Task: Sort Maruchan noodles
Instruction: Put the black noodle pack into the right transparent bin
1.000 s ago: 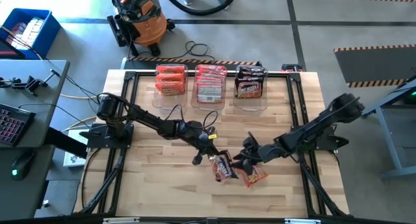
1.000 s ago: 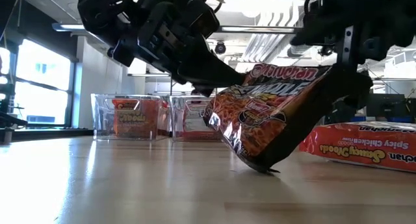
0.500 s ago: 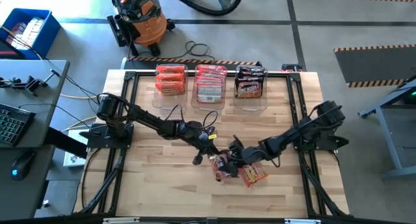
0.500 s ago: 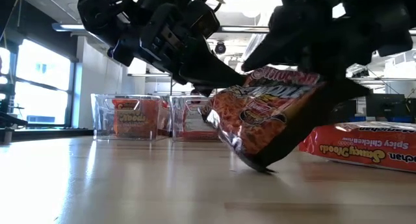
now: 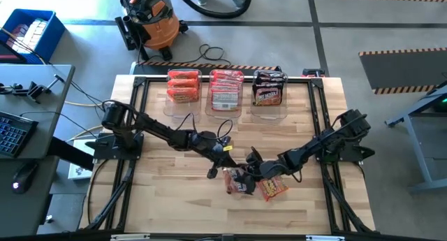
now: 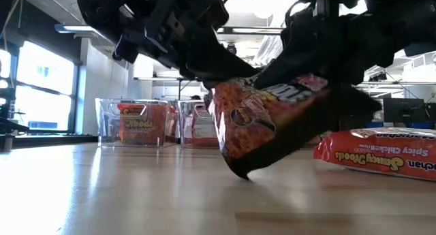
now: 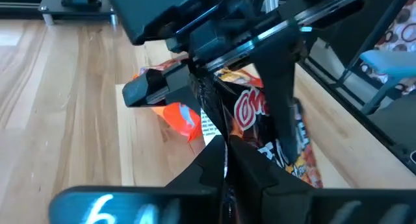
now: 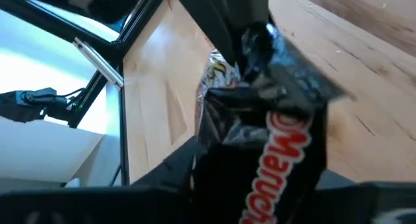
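Note:
A dark Maruchan noodle packet [image 5: 239,181] hangs tilted between my two grippers near the table's middle front; its printed face [image 6: 262,119] shows in the low view. My left gripper [image 5: 227,168] is shut on it from the left. My right gripper [image 5: 253,173] has closed on it from the right. An orange-red packet [image 5: 274,189] lies flat on the table just right of them. Three clear bins at the far edge hold orange packets [image 5: 182,86], red-and-white packets [image 5: 225,89] and dark packets [image 5: 269,90]. My left gripper pinches the dark packet's crimped end edge [image 7: 224,138] between its two fingers, coming slanting down from the table's left. The packet hangs tilted below, its lower corner [image 6: 242,172] at or just above the table. My right gripper has the packet's other end [image 8: 286,130] between its two fingers, reaching in slanting from the table's right, close beside the left gripper's fingers [image 8: 257,42]. The film is crumpled there.
The orange-red packet [image 6: 381,153] lies close to the right of the held one. The bins [image 6: 133,122] stand along the far edge, with bare wood between them and the grippers. Black frame rails [image 5: 323,122] run along the table's sides.
My right gripper has gone toward the table's left to the dark packet and its fingers have closed around the packet's end. The packet has turned steeper and crumpled, and its lower corner has shifted toward the left. My left gripper has kept its hold.

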